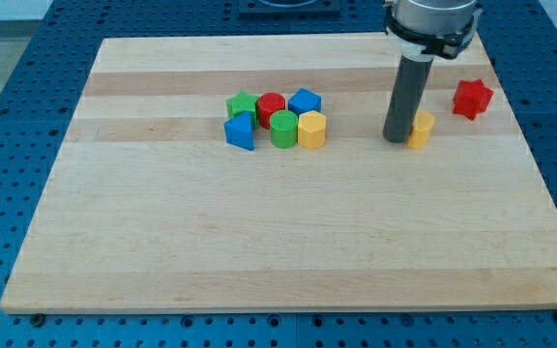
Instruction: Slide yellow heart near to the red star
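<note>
The yellow heart (pixel 421 129) lies on the wooden board towards the view's right, right beside my rod. My tip (pixel 396 138) rests on the board touching the heart's left side. The red star (pixel 472 99) lies further to the view's right and a little towards the top, about a block's width apart from the heart.
A cluster of blocks sits left of centre: a green star (pixel 243 104), a red cylinder (pixel 271 108), a blue block (pixel 305 101), a blue triangle (pixel 241 130), a green cylinder (pixel 283 129) and a yellow hexagon (pixel 311 130). The board's right edge (pixel 538 155) runs just beyond the red star.
</note>
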Motion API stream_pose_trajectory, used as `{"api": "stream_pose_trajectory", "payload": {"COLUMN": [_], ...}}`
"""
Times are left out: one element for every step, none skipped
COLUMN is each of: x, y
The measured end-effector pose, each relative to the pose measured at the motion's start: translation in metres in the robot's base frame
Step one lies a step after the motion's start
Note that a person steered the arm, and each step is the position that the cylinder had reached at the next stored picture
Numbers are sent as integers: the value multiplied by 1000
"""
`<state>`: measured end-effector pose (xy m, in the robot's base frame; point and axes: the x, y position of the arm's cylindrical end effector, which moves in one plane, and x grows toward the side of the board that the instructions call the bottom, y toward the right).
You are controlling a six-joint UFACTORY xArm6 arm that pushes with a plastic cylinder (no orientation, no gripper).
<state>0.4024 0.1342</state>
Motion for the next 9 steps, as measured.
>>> {"api": "stream_pose_trajectory", "payload": {"x": [-15, -18, -19, -22, -22, -22, -22, -22, -13], "y": [0, 0, 3, 14, 37, 59, 59, 41, 29]}}
